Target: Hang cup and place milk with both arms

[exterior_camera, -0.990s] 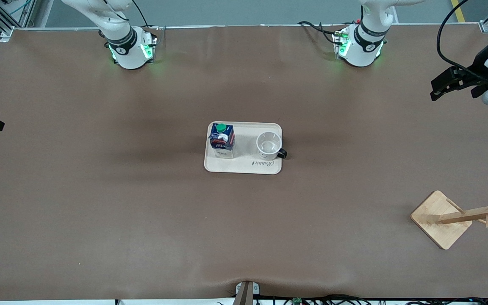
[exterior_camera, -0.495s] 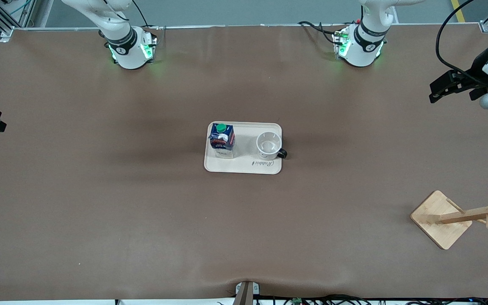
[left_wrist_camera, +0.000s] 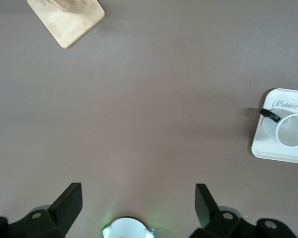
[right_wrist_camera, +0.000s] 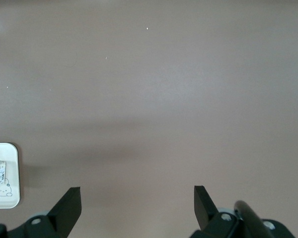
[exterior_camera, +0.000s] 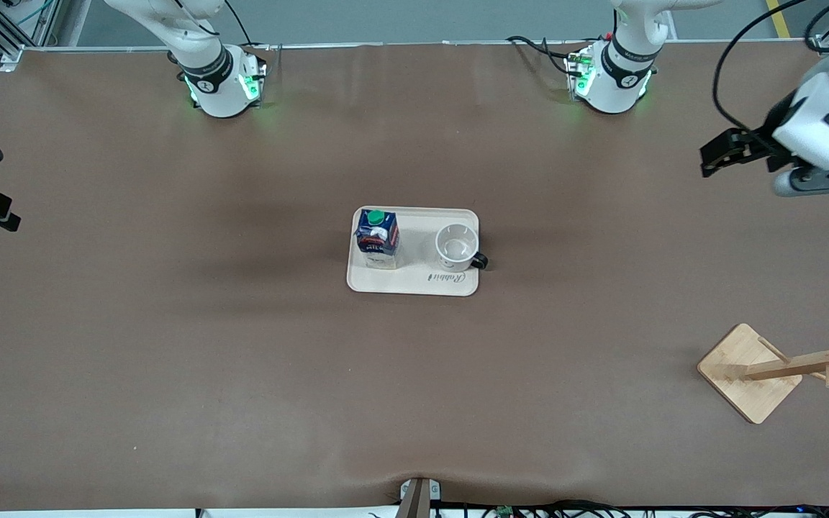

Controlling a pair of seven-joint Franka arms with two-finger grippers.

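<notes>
Starting from the cup [exterior_camera: 455, 247]: it sits upright on the cream tray [exterior_camera: 414, 284] at mid-table, at the tray's end toward the left arm, its black handle [exterior_camera: 480, 260] poking over the tray's edge. The milk [exterior_camera: 377, 235] stands on the same tray, at the end toward the right arm. Neither is touched yet.

My left gripper [left_wrist_camera: 138, 206] hangs over bare table toward the left arm's end, fingers spread wide and empty. My right gripper [right_wrist_camera: 137, 207] is likewise spread and holding nothing, over bare table off the tray's milk end; in the front view only a dark piece of it shows at the frame's edge.

For the approach, I judge the left arm should come in over the cup and take the rim or wall away from the handle (the loop must stay free for a peg).

The wooden rack [exterior_camera: 753, 370] stands nearer the camera, toward the left arm's end, and its upper pegs run out of the frame. The smiley on the cup is not visible.
</notes>
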